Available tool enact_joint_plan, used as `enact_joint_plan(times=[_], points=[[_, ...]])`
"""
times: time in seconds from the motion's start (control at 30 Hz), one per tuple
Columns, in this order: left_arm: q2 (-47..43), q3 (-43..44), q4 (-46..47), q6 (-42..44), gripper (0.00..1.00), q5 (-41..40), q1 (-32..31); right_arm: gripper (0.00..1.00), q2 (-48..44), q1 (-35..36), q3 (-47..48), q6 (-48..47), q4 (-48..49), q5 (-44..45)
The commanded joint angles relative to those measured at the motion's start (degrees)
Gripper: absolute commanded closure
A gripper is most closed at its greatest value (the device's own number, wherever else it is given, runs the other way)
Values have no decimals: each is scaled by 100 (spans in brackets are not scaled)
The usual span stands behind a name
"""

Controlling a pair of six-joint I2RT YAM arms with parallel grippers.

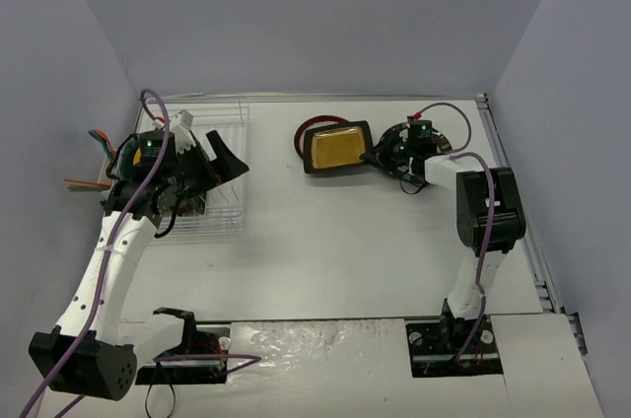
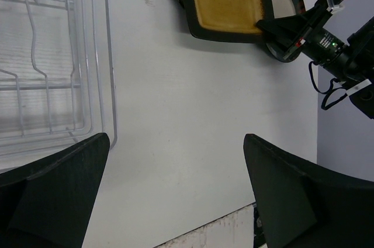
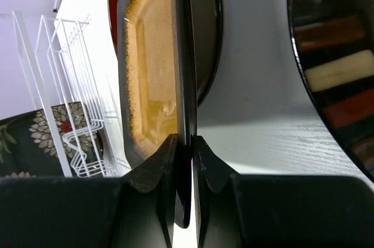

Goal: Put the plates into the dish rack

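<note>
Right gripper point(image 3: 186, 143): jaws are closed on the rim of the black square plate with a mottled amber-yellow centre point(image 3: 153, 66). One finger is pressed to each face, and the plate is seen edge-on in the wrist view. From above, the same square plate point(image 1: 337, 147) is found at the rear middle of the white table point(image 1: 325, 260), with the gripper point(image 1: 376, 155) at its right edge.

The plate's look: glossy black border, rounded corners, raised lip, and a glaze that darkens to brown speckle toward the edges.

The square plate is partly laid over a dark round plate with a red rim point(image 1: 308, 128), of which only a crescent shows at the left. Whether the two are touching cannot be told. A dark glossy round plate banded in brown, cream and red point(image 3: 333, 66) lies flat on the table just right of the gripper.

Left gripper point(image 2: 175, 143): jaws are spread wide and nothing is held between them. It is positioned above the right side of the white thin-wire dish rack point(image 1: 219, 132), which sits at the left rear of the table, well apart from the square plate.

A black plate with white flowers point(image 3: 35, 137) is seen behind the rack wires (its slot cannot be made out).
</note>
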Motion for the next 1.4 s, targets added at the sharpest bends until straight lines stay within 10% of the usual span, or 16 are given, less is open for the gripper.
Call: enact_joint_plan(times=[0.0, 1.13, 1.37], points=[[126, 89, 848, -464, 3, 291, -60, 100, -810, -111, 96, 399, 1430, -752], [2491, 1225, 3543, -2408, 4, -34, -1376, 100, -3330, 448, -1490, 1342, 2521, -1302], [2427, 960, 3950, -2723, 36, -33, -1408, 100, -3524, 478, -1723, 1425, 2569, -1280]])
